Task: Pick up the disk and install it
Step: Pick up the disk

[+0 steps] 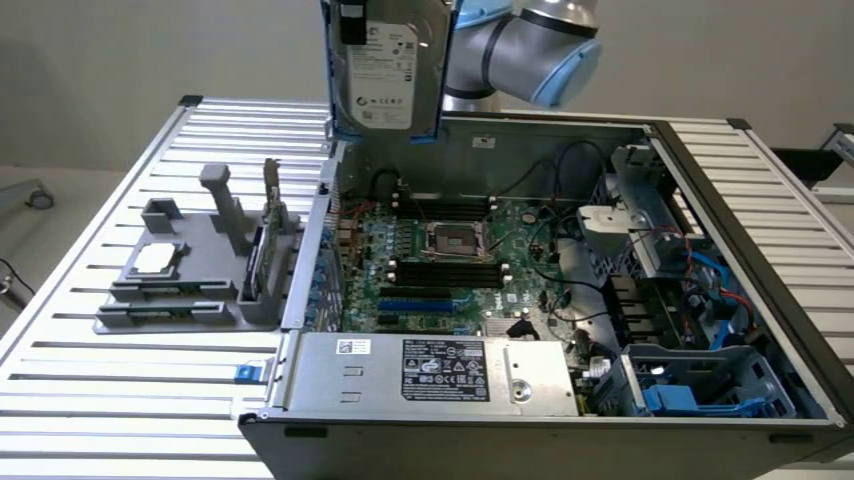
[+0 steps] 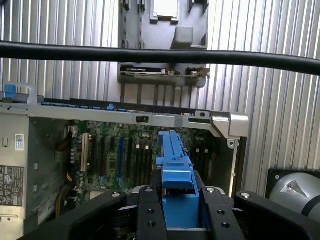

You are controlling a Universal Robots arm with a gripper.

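The disk (image 1: pixel 387 70), silver-grey with a white label and a blue carrier bracket, hangs upright in the air above the back left corner of the open computer case (image 1: pixel 534 130). My gripper (image 1: pixel 352 18) holds it from above, at the exterior view's top edge. In the wrist view my gripper (image 2: pixel 177 202) has its black fingers (image 2: pixel 149 210) shut on either side of the blue carrier of the disk (image 2: pixel 175 160), with the motherboard (image 2: pixel 125 150) far below it.
The case holds a motherboard (image 1: pixel 447 250), a silver power supply box (image 1: pixel 427 375) at the front and a blue drive cage (image 1: pixel 694 380) at the exterior view's right. A grey fixture (image 1: pixel 187 270) with a small chip stands on the slatted table (image 1: pixel 120 380). A black cable (image 2: pixel 160 56) crosses the wrist view.
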